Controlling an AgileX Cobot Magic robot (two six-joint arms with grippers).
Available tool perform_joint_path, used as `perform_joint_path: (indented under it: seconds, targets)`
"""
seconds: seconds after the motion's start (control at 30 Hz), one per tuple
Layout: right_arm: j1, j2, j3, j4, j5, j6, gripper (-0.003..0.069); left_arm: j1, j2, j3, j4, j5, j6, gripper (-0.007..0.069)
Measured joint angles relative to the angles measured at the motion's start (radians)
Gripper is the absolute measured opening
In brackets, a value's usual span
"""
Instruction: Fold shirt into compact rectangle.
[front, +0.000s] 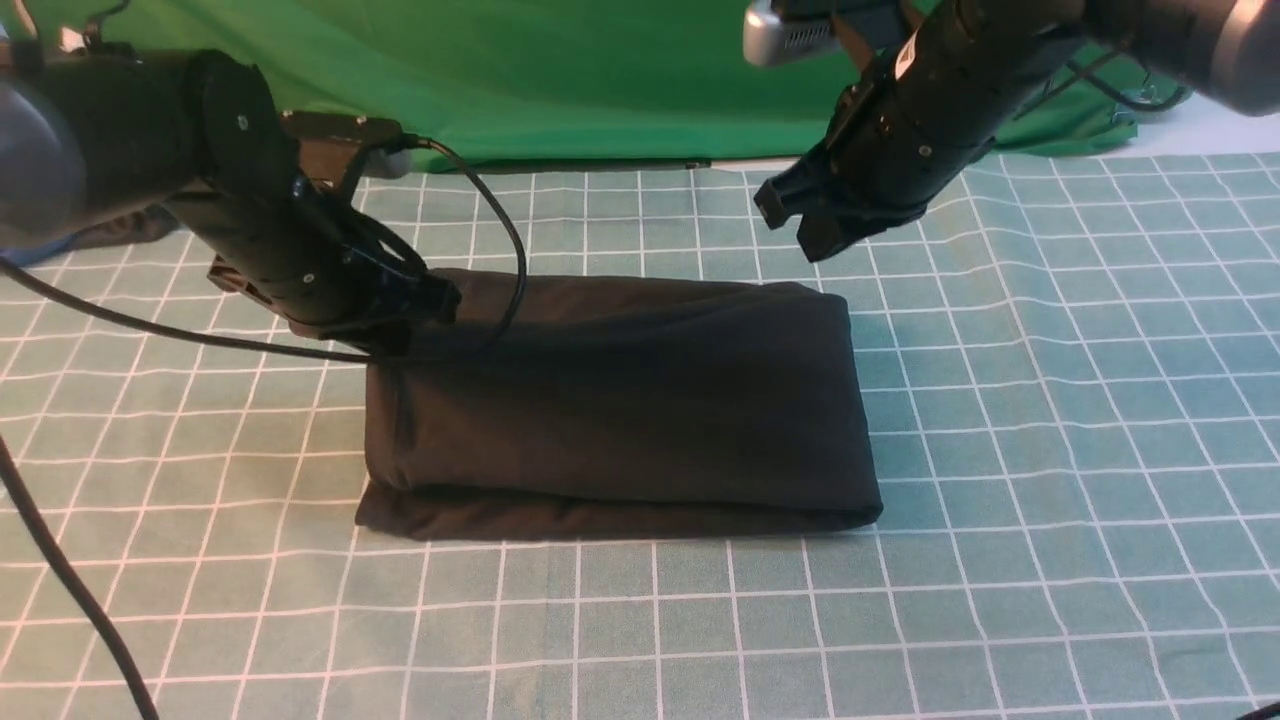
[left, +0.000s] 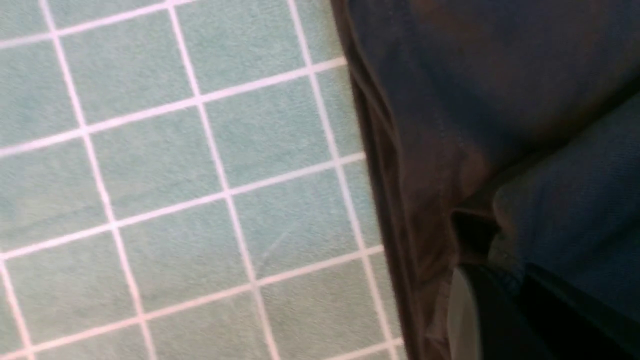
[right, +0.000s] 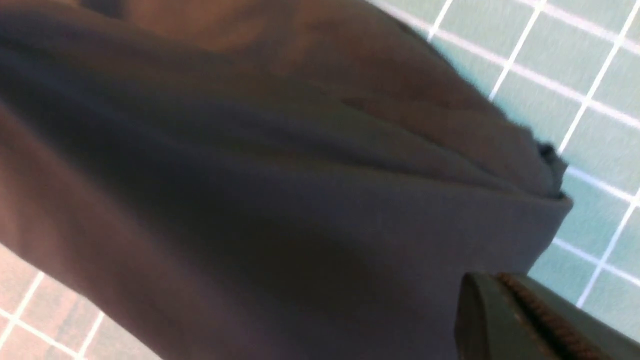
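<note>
- Shirt, black, folded into a wide band on gridded desk.
- Left tool, closed on shirt's edge.
- Right tool, closed, empty, above shirt.

The left gripper is blurred and cut off by the left wrist view's edge.
</note>
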Motion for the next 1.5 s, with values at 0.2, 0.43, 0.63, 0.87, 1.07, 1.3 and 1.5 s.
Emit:
perform_joint_path:
  seconds: [0.2, 0.43, 0.63, 0.87, 1.07, 1.3, 1.5]
  targets:
    - [0.0, 0.02, 0.0, 0.013, 0.006, 0.0, 0.0021, -0.001, 0.012, 0.0, 0.013, -0.018, 0.0, 0.0046]
    - [-0.001, 0.02, -0.006, 0.032, 0.032, -0.007, 0.0021, -0.001, 0.008, -0.021, 0.07, 0.01, -0.031, 0.0267]
    - [-0.001, 0.017, -0.044, 0.032, 0.134, -0.018, 0.0021, -0.002, -0.082, -0.054, -0.048, 0.118, -0.07, 0.0241]
    - [-0.001, 0.012, 0.037, 0.058, 0.175, -0.039, 0.0021, -0.058, -0.137, 0.091, -0.21, 0.075, 0.024, 0.0014]
    - [-0.001, 0.012, 0.134, 0.127, 0.102, -0.053, 0.0021, -0.06, -0.094, 0.208, -0.218, -0.022, 0.019, 0.0005]
    - [-0.001, 0.012, 0.331, 0.124, 0.007, -0.068, 0.0021, -0.06, -0.042, 0.269, -0.192, -0.059, -0.036, 0.0005]
    - [-0.01, 0.009, 0.377, 0.121, -0.021, -0.083, 0.0021, -0.06, -0.066, 0.269, -0.213, -0.049, -0.026, 0.0006]
